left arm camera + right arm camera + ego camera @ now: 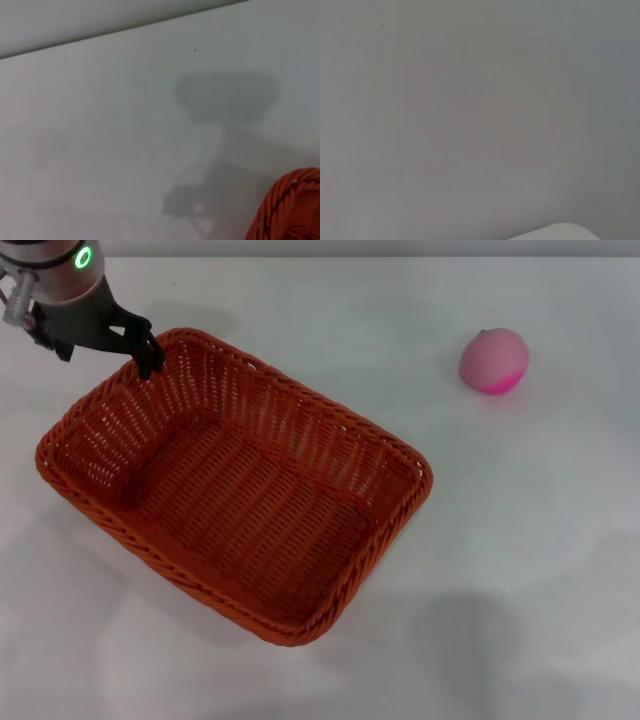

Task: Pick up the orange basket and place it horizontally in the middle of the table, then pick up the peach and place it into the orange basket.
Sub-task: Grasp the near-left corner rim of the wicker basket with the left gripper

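A plain white table (560, 570) fills nearly the whole head view, smooth and bare apart from soft grey shadows, with a thin grey strip of the room behind its far edge. At the far left, the left gripper (148, 355) reaches in from the corner, its dark fingers (143, 340) open above the far left corner of the orange basket (235, 480), not yet holding the braided rim. The one basket lies askew on the left half of the table, open side up and nothing inside. The left wrist view shows only a curl of that rim. Farther right, well apart from the basket, sits the one peach (494, 361), magenta blush facing the near side. The right gripper shows nowhere.
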Tool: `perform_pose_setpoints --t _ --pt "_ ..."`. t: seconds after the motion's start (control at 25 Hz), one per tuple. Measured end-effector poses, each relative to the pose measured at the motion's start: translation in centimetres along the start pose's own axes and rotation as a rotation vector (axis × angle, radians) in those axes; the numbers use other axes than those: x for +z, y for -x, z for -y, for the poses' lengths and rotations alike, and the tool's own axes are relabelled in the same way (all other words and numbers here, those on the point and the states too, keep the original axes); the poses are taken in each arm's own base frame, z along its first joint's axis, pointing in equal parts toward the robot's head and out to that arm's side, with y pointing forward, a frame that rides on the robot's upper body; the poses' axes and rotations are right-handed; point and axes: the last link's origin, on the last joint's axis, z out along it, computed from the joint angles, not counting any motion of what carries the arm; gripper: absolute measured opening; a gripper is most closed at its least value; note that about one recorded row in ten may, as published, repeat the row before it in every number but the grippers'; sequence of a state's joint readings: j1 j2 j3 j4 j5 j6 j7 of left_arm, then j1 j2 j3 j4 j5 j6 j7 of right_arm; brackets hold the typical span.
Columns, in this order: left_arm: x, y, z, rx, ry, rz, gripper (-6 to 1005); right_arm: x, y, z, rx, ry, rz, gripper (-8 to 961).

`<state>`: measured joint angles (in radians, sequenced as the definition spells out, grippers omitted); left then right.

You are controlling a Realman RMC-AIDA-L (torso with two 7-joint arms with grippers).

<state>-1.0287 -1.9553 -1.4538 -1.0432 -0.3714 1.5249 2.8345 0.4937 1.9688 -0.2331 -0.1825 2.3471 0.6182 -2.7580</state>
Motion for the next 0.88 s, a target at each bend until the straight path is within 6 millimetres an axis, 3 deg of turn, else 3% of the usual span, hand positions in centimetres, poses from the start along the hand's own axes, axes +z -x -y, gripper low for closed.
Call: perform_pose_setpoints --t 0.52,0.88 --pt "1.0 0.6 -1.7 0.034 0.001 -0.001 871 0.0 -0.1 -0.1 0.003 0.002 -0.002 865" --pt "1.9 1.6 -1.7 0.02 0.013 0.022 871 0.0 0.0 -0.1 0.002 0.001 0.0 865"
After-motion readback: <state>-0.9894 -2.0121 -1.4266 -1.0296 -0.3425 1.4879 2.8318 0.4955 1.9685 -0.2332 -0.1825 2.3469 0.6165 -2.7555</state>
